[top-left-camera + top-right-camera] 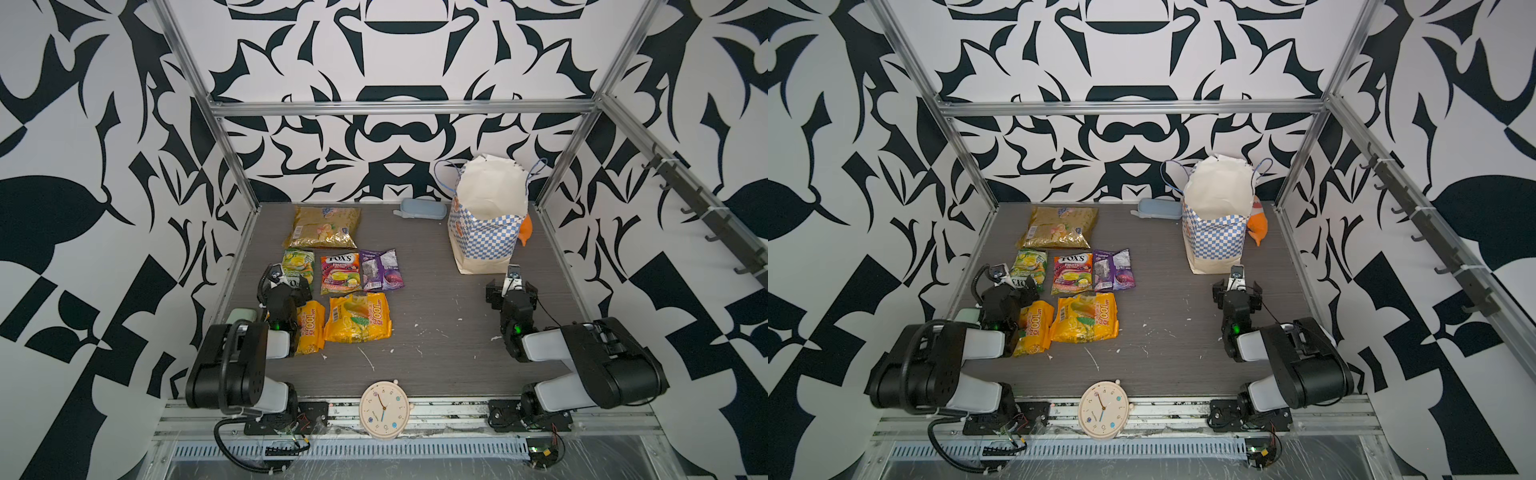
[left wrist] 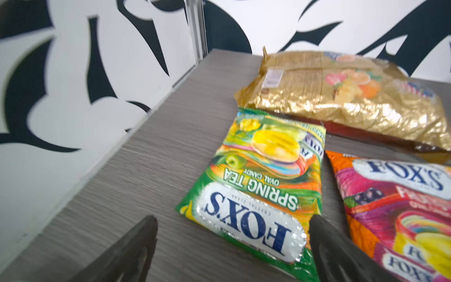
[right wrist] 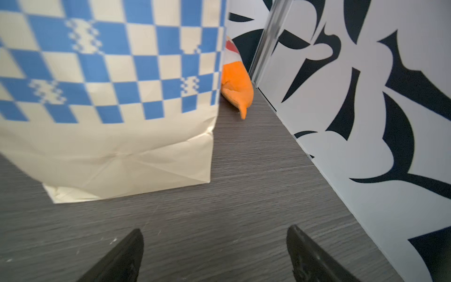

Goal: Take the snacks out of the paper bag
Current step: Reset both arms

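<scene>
The paper bag [image 1: 486, 216] [image 1: 1219, 216] stands upright at the back right, mouth open; only pale paper shows inside. Six snacks lie flat on the left: gold packet [image 1: 322, 227] [image 2: 341, 97], green-yellow one [image 1: 298, 262] [image 2: 263, 175], red-orange FOX'S [image 1: 340, 273] [image 2: 395, 207], purple [image 1: 381, 269], and two orange-yellow packets [image 1: 358, 318] [image 1: 311, 328], one partly under the left arm. My left gripper [image 1: 288, 282] [image 2: 233, 234] is open, low over the green-yellow packet's near end. My right gripper [image 1: 512, 289] [image 3: 214, 235] is open and empty, just in front of the bag's base [image 3: 109, 158].
A grey-blue pouch [image 1: 422, 208] lies left of the bag at the back wall. An orange plush toy [image 1: 525, 230] [image 3: 238, 85] sits wedged between bag and right wall [image 3: 341, 109]. A round clock [image 1: 384, 409] rests on the front rail.
</scene>
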### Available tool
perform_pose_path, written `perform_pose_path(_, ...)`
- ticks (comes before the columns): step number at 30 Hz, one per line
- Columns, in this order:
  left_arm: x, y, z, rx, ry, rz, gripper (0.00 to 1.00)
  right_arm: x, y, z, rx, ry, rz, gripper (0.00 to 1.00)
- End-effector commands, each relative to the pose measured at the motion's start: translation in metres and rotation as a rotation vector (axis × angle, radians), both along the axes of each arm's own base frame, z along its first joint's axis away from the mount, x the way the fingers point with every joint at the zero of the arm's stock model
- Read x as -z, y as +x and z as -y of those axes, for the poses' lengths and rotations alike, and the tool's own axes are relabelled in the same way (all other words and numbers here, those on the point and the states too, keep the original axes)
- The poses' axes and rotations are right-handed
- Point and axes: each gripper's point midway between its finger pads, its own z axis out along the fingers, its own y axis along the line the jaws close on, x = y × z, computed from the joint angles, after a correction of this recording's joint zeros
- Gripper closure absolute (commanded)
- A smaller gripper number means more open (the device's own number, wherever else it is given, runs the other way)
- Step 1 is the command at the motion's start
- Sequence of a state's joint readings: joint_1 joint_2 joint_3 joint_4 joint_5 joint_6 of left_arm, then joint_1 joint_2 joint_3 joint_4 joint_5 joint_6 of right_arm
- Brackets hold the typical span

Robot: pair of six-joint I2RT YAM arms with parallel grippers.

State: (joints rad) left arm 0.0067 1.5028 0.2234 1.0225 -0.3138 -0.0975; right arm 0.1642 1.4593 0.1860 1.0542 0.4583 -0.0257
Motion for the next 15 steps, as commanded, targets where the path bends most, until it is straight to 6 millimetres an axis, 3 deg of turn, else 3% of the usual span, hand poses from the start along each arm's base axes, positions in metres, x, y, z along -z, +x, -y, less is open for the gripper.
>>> perform_pose_path(1,-0.024,0.015,0.014,0.095,-0.003,0.108,0.01,-0.021,0.011,-0.014,-0.074,0.064,0.1,0.05)
perform_pose_path(5,-0.02,0.018,0.011,0.074,-0.004,0.094,0.0,-0.01,0.021,-0.025,-0.138,0.054,0.053,0.06)
perform_pose_path(7,-0.017,0.025,0.013,0.086,-0.005,0.061,0.0,-0.003,0.026,-0.031,-0.168,0.042,0.027,0.01)
perform_pose_path(11,-0.01,0.034,0.005,0.062,-0.034,-0.018,0.01,0.005,0.04,-0.016,-0.093,0.078,-0.055,0.0)
perform_pose_path(15,-0.011,0.035,0.001,0.039,-0.037,-0.009,0.0,0.005,0.038,-0.008,-0.065,0.094,-0.046,0.0)
